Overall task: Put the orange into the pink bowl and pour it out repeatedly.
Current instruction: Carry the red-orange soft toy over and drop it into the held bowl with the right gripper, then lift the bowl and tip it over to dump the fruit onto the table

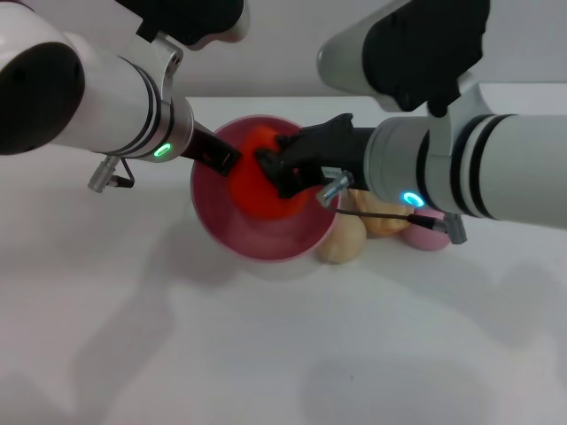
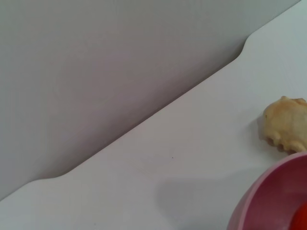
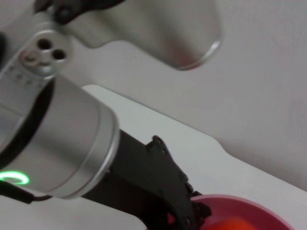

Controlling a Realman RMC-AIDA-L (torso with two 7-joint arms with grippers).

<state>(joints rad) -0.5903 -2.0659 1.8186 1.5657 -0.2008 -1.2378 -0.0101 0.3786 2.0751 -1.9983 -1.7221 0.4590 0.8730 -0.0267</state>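
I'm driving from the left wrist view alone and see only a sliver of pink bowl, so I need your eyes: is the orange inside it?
Observer: Yes, the orange sits inside the pink bowl.
Operator: Where is the right gripper?
Observer: The right gripper is over the bowl, right at the orange.
Operator: And my left one?
Observer: The left gripper is clamped on the bowl's rim, on the robot's left side.
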